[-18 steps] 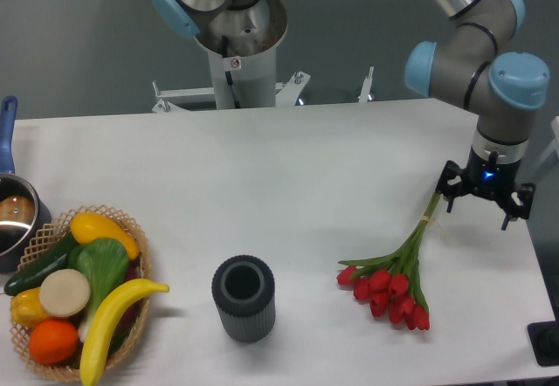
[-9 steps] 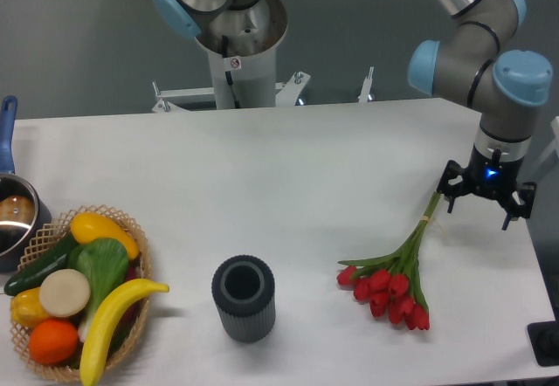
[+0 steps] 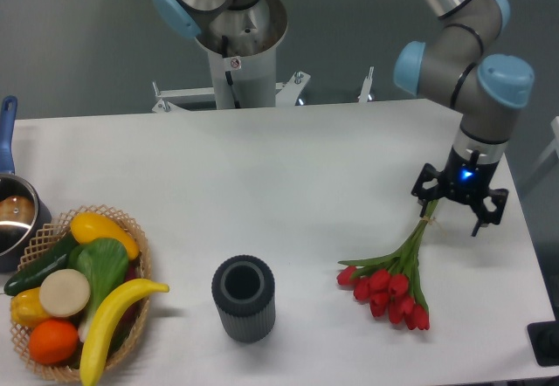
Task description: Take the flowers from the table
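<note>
Pot (image 3: 12,216): at the table's (image 3: 288,159) left edge, blue handle pointing to the far side, partly cut off by the frame.

Basket (image 3: 131,233): woven, at the near left corner, just beside the pot. It holds a banana (image 3: 109,314), a yellow fruit, a green leafy vegetable, a dark green cucumber-like piece, a pale round slice and an orange.

Cylinder (image 3: 244,299): dark grey, ribbed, upright and open at the top, near the front edge, left of centre.

Robot base (image 3: 238,50): metal column behind the far edge, bearing a small round red-and-white sticker; its writing is too small to read.

Flowers (image 3: 393,283): a bunch of red tulips lying flat toward the near right corner, heads pointing to the front edge, green stems running up and right toward the right edge, with a pale tie near the stem ends.

Gripper (image 3: 452,210): black, pointing down over the stem ends near the right edge, a blue light lit on the wrist. The fingers stand spread apart on either side of the stem tips and grasp nothing; whether they touch the stems cannot be told.
</note>
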{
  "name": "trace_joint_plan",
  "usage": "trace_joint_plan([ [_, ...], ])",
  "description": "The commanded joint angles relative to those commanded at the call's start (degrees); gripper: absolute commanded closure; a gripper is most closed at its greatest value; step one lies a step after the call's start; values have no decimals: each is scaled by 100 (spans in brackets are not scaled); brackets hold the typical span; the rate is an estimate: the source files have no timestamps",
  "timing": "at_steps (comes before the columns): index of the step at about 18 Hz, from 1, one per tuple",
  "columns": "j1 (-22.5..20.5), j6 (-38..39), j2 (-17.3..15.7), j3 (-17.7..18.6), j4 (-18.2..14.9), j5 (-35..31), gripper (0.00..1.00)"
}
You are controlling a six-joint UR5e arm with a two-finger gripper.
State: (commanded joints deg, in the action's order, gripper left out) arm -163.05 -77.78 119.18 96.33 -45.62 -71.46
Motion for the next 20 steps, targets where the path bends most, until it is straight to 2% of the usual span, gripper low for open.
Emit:
trace_joint_plan([
  [3,247,9,53,44,-9,-9,0],
  [8,291,-105,176,71,35,-9,0],
  [10,282,-280,185,18,44,-17,8],
  [12,282,-247,194,35,62,-18,21],
  [13,282,-246,246,26,62,0,39],
  [14,282,-255,255,9,70,0,49],
  [15,282,-281,264,-9,70,9,65],
  [17,274,-281,325,-61,70,0,80],
  [19,282,-290,413,-79,70,-18,98],
  [20,282,-290,413,-88,70,-18,100],
])
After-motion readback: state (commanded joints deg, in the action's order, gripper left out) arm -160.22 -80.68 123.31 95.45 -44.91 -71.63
